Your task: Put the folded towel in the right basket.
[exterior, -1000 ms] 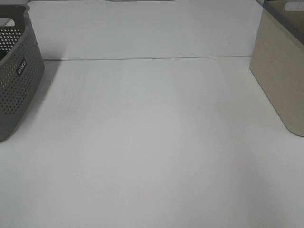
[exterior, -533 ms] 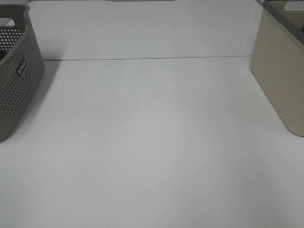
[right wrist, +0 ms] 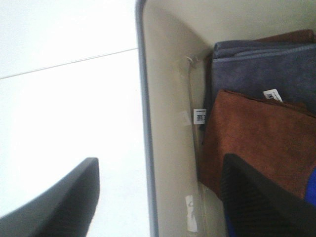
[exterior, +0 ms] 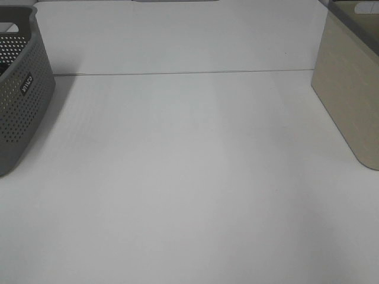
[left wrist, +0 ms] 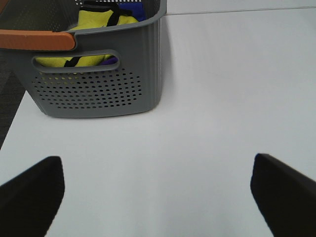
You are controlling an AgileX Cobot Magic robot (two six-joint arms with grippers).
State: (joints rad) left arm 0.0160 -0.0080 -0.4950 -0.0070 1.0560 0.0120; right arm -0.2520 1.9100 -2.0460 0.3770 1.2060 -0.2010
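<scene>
While the brown towel (right wrist: pixel 256 143) lies in the right basket (right wrist: pixel 168 98), the right gripper (right wrist: pixel 158 197) gapes empty; the left gripper (left wrist: pixel 158 192) likewise.

Grey perforated basket (exterior: pixel 18 112): small dark label plate (exterior: pixel 26 83) on the outer wall, pale lettering, too blurred to read. Beige basket (right wrist: pixel 168 148), inner wall just ahead of the right claw (right wrist: pixel 159 163): small white tag (right wrist: pixel 199 117), print illegible. Grey-blue towel (right wrist: pixel 266 69) beyond the claw: white sewn label (right wrist: pixel 272 95), unreadable.
</scene>
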